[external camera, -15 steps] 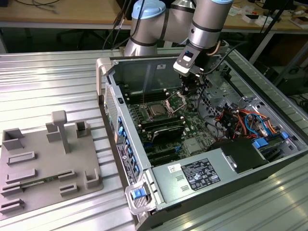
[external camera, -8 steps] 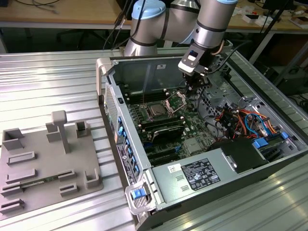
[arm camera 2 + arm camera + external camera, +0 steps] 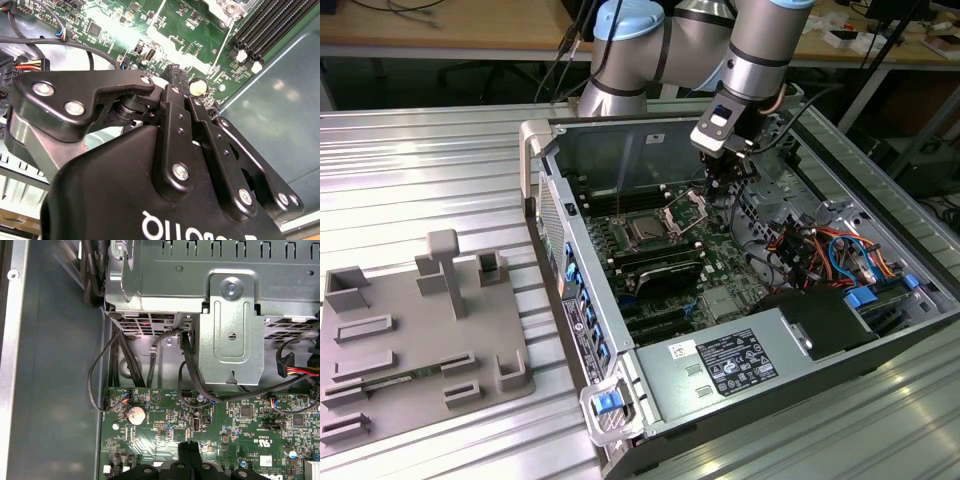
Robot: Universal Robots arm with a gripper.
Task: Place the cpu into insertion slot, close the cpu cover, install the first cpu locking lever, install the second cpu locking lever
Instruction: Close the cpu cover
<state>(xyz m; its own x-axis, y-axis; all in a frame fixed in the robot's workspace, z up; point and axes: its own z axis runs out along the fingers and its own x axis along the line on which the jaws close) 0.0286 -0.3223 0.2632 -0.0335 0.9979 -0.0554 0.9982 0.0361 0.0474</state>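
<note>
Gripper (image 3: 719, 192): fingers drawn together with nothing seen between them, the tips meeting in both wrist views. It hangs inside the open computer case (image 3: 548, 190), low over the green motherboard (image 3: 240, 432), just beside the cpu cover (image 3: 704, 207) on the exterior view's right. The cover stands raised on its hinge, not yet closed. The cpu (image 3: 645, 229) lies flat in the insertion slot (image 3: 629, 237), apart from the fingers (full seating cannot be confirmed). A coin cell (image 3: 134, 413) sits on the board close to the fingertips. Assessment: the cpu is light, rigid and easily damaged on its contact face, so it is best held by two opposite edges, never from beneath. The cover is thin, stiff sheet metal that should swing freely. It is best pressed at its free edge, away from the hinge, since the smooth metal may let the fingertips slip.
</note>
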